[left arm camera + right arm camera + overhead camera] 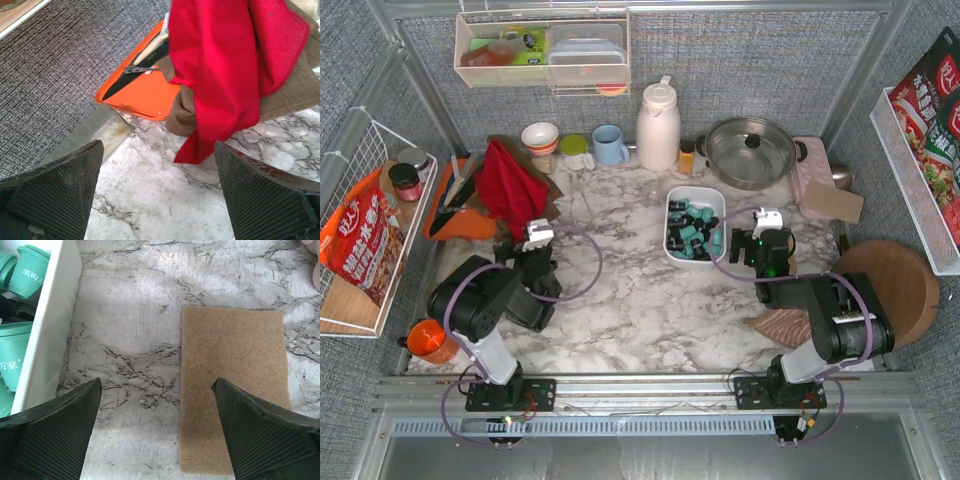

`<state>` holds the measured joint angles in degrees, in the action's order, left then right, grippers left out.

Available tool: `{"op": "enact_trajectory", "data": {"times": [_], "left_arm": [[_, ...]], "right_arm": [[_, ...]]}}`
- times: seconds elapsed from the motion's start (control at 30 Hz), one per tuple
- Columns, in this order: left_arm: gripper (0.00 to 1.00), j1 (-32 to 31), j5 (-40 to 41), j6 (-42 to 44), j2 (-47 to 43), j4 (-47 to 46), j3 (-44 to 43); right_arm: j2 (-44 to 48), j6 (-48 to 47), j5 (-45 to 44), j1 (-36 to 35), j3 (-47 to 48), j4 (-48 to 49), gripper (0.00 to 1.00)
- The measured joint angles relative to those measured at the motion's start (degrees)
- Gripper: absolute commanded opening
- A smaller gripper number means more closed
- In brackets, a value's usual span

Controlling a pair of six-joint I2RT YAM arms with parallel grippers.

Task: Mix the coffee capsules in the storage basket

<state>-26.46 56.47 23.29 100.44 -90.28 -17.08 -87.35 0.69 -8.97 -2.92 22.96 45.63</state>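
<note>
The white storage basket point(672, 206) sits right of the table's centre and holds several teal and black coffee capsules point(692, 230). My right gripper point(753, 240) is just right of the basket, open and empty, above the marble. In the right wrist view its fingers point(55, 430) frame marble and the edge of a brown mat, with the basket wall point(50, 340) and teal capsules point(30, 270) at the left edge. My left gripper point(525, 252) is open and empty at the left, far from the basket, with its fingers point(55, 195) over marble.
A red cloth point(510, 185) over a brown cloth and an orange tray point(460, 218) lie ahead of the left gripper. A brown mat point(232, 385) lies under the right gripper. A thermos point(658, 125), pot point(750, 150), mug point(610, 145) and round wooden board point(885, 290) stand around.
</note>
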Motion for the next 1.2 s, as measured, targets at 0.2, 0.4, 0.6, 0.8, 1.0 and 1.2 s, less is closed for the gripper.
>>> {"op": "enact_trajectory", "data": {"times": [0.2, 0.4, 0.6, 0.8, 1.0, 1.2], "left_arm": [[0.99, 7.34, -3.72, -8.20, -13.18, -0.24, 11.52], [0.99, 20.28, -11.17, -22.56, -17.31, -0.96, 16.41], [0.99, 26.16, -29.42, -25.70, -11.74, 5.68, 5.99], [0.99, 29.49, -41.72, -27.71, -11.15, 13.25, 3.61], [0.99, 29.66, -44.68, -28.28, -11.06, 14.91, 3.76], [0.99, 29.66, -45.68, -28.44, -11.06, 15.04, 3.76]], "right_arm": [[0.00, 0.04, 0.02, 0.00, 0.00, 0.00, 0.99], [0.00, 0.07, 0.13, 0.00, 0.00, -0.02, 0.99], [0.00, 0.07, 0.15, 0.00, 0.02, -0.07, 0.99], [0.00, 0.07, 0.15, 0.00, 0.09, -0.11, 0.99], [0.00, 0.07, 0.15, 0.04, 0.11, -0.13, 0.99], [0.00, 0.04, 0.17, 0.04, 0.15, -0.13, 0.99]]}}
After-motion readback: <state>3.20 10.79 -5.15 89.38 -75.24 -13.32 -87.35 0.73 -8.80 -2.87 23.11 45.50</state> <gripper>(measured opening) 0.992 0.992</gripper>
